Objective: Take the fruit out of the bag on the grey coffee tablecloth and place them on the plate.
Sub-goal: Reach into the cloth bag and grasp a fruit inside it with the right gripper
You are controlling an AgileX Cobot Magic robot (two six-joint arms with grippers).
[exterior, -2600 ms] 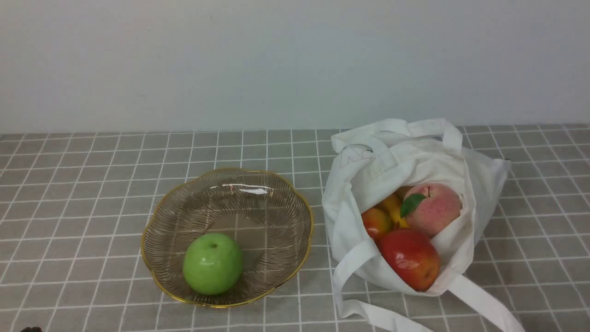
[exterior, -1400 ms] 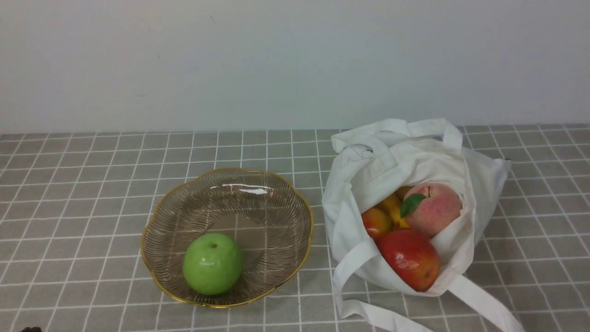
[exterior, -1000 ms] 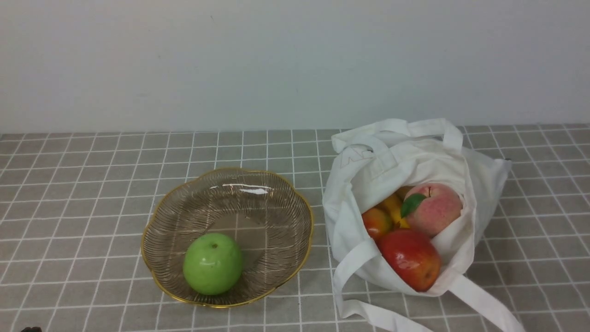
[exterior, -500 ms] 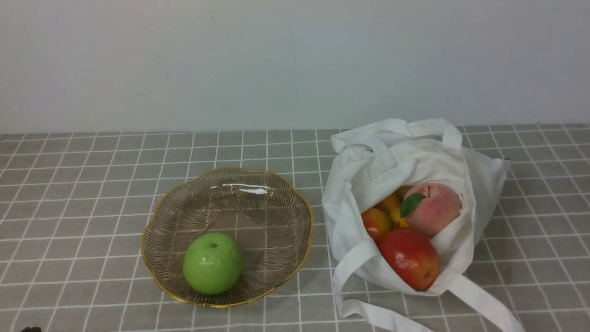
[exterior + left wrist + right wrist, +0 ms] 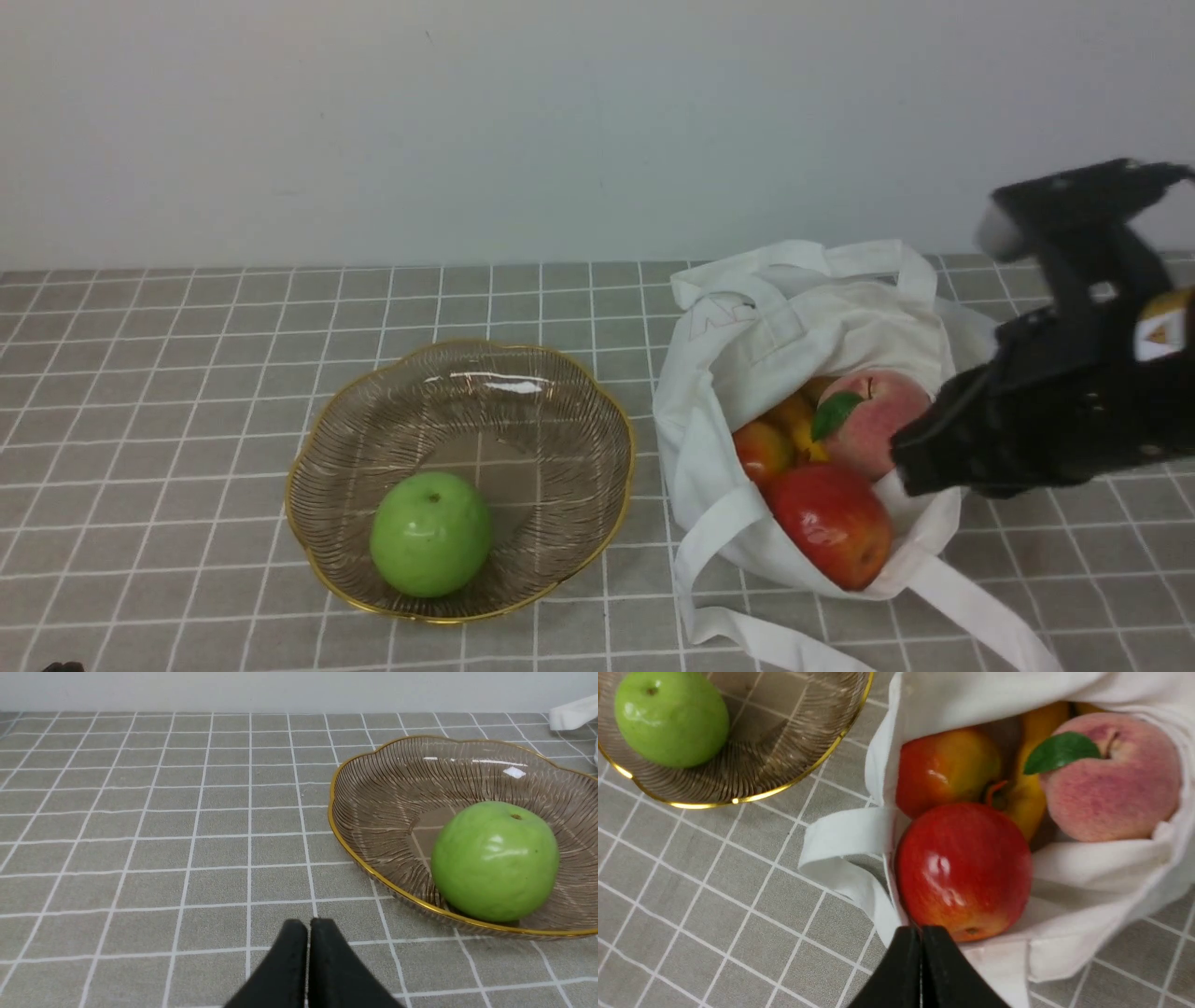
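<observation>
Pale, bare wall (image 5: 560, 121) closes off the back of the scene, and the grey coffee tablecloth (image 5: 187, 373) covers the whole surface in front of it, its white grid lying flat.

The plate (image 5: 611, 411) sits left of centre with a green apple (image 5: 430, 533) on its near side. Just beside it on the right, the bag (image 5: 794, 317) lies slumped. Its mouth gapes up and toward the robot, and one strap (image 5: 980, 616) trails to the near right.

Inside the mouth the red apple (image 5: 829, 523) lies nearest, with the peach (image 5: 878, 420) behind it to the right, leaf pointing left. A red-and-yellow fruit (image 5: 764, 451) lies on the left. A yellow fruit (image 5: 798, 420) is wedged between them, its long axis running back into the bag.

The front view gives the right gripper (image 5: 910, 467) only as a dark blurred mass over the bag's right side, tip in front of the peach. The right wrist view shows its fingers pressed together in the air, well above the bag and the red apple.

Only the left wrist view shows the left gripper (image 5: 308, 926), also pressed together, low over bare cloth beside the plate.
</observation>
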